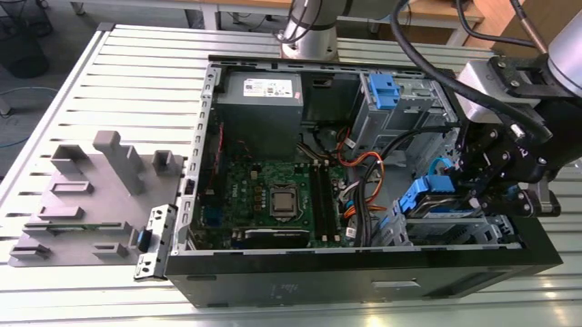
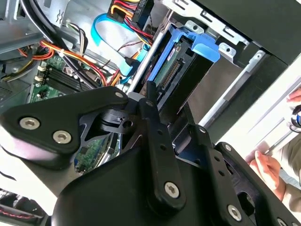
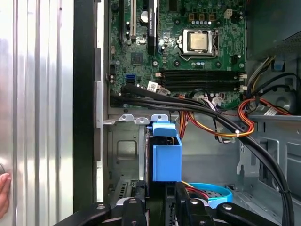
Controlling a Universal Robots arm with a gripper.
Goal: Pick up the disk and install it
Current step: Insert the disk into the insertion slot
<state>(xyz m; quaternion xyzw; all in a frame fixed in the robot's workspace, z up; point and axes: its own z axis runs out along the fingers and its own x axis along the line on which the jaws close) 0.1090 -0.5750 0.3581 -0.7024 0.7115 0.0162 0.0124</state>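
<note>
Jaws clamped on the disk (image 3: 167, 160), the gripper (image 3: 161, 207) holds it at the drive cage (image 1: 459, 230), lower right in the exterior view.

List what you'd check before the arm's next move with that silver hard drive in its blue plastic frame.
1. Black gripper closed on the flat silver disk in its blue plastic carrier: ok.
2. Disk lined up with the grey metal drive cage: cannot tell.
3. Light-blue flat cable clear of the disk: not ok, it curls right beside it.
4. Black cable bundle clear: cannot tell.
5. Person's hand away from the black computer case: not ok, it is close outside.
</note>
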